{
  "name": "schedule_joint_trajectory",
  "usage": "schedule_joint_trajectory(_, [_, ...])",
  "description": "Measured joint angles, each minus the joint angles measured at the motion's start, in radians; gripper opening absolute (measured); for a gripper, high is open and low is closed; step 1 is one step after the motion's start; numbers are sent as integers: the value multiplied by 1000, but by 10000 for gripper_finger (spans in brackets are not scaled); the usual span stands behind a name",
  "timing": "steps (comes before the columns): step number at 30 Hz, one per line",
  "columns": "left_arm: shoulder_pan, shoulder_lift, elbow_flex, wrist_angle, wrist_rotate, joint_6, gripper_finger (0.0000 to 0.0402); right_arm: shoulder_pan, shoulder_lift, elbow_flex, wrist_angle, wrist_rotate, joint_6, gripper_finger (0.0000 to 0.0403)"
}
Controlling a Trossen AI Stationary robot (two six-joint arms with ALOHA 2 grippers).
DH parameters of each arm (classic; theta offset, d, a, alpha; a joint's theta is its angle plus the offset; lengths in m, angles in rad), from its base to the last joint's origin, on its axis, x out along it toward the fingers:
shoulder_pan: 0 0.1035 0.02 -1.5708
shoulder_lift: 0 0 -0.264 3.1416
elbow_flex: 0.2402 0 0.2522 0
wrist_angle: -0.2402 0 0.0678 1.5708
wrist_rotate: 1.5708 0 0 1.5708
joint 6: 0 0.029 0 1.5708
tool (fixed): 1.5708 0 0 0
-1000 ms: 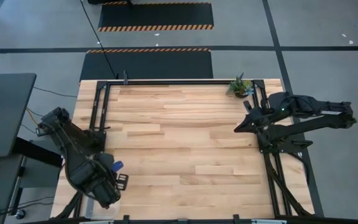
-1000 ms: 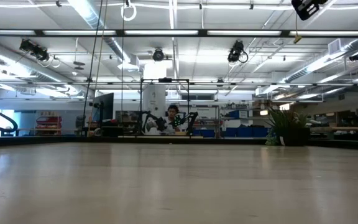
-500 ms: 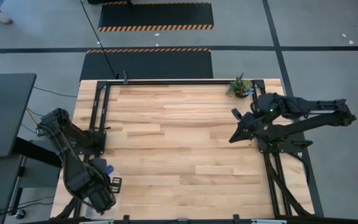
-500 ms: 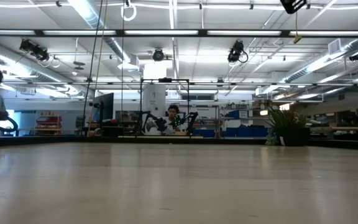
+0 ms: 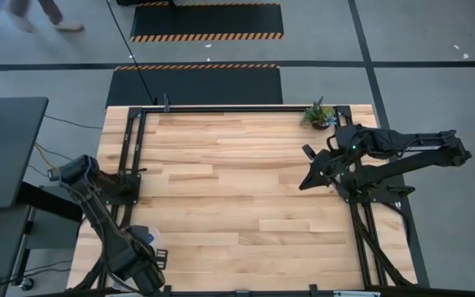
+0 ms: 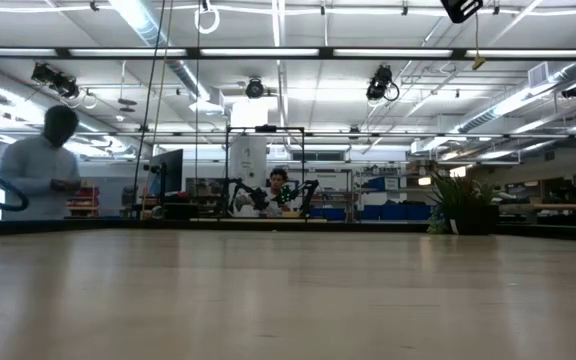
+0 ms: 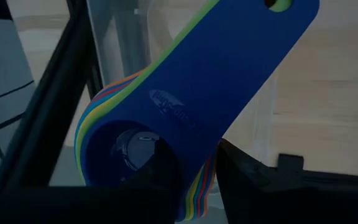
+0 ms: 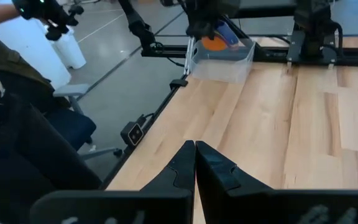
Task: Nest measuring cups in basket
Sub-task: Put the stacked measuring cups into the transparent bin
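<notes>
The measuring cups (image 7: pixel 185 118) sit nested in one stack, a dark blue cup on top with its broad flat handle reaching out and a round hole at the handle's end showing green beneath. Along the stack's rim thin bands of light blue, green, orange, red and yellow peek out, one inside another. The left tool (image 7: pixel 194 177) is clenched on this stack, its two dark fingers pressing on the cup end. In the high view the left tool (image 5: pixel 143 256) is at the near left corner of the wooden counter (image 5: pixel 237 198), over the clear basket (image 5: pixel 148 239), whose translucent wall (image 7: pixel 114 37) also shows just behind the cups in the left wrist view. In the right wrist view the basket (image 8: pixel 222 59) appears as a clear rectangular bin with rounded corners, with orange and blue inside.

The right tool (image 5: pixel 305 180) hovers over the counter's right side, its fingers (image 8: pixel 213 165) pressed together on nothing. A small potted plant (image 5: pixel 317 115) stands at the far right corner. A person (image 6: pixel 43 170) is in the room beyond.
</notes>
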Motion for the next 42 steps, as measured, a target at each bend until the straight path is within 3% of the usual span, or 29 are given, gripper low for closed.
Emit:
schedule_joint_trajectory(9, [6, 81, 0, 45, 7, -6, 91, 0, 0, 0, 4, -123, -3, 17])
schedule_joint_trajectory(30, [8, 200, -23, 54, 30, -8, 91, 0, 0, 0, 3, -125, -10, 17])
schedule_joint_trajectory(36, [3, 194, -113, 235, 46, -7, 91, 0, 0, 0, 3, -125, -5, 17])
schedule_joint_trajectory(42, [12, 195, -120, 237, 56, -6, 91, 0, 0, 0, 3, -125, -5, 17])
